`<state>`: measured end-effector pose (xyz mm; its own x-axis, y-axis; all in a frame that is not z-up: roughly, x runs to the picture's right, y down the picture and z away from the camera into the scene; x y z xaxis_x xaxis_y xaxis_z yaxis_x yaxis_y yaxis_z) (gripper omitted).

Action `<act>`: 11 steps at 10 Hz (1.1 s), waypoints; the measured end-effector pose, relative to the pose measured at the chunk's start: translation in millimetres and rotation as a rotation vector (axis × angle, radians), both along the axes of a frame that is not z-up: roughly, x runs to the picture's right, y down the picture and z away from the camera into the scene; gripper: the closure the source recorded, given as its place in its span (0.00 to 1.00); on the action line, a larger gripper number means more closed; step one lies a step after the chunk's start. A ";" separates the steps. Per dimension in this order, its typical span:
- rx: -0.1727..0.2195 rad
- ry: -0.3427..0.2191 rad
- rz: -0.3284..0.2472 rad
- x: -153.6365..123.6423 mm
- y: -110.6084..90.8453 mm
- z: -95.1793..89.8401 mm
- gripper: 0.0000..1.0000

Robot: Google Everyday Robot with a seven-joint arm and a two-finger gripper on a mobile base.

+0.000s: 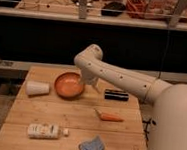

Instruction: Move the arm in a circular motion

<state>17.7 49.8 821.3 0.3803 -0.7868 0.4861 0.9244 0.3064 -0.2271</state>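
The cream-white arm [121, 80] reaches from the lower right across the wooden table [77, 119]. Its rounded elbow joint [90, 56] is above the table's back middle. From there a short segment points down to the gripper [89, 82], which hangs at the right rim of an orange bowl [67, 85]. The gripper is largely hidden by the arm.
A white cup [37, 88] lies on its side left of the bowl. A black object [116, 95] lies to the bowl's right and a carrot [109, 117] in front of it. A white bottle [44, 130] and a blue-grey cloth [91, 146] lie near the front edge. Shelves stand behind.
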 end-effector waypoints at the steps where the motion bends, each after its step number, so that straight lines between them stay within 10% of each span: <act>1: 0.001 0.005 0.009 13.0 -3.8 2.1 0.20; 11: 0.004 0.056 0.156 95.9 -29.3 11.9 0.20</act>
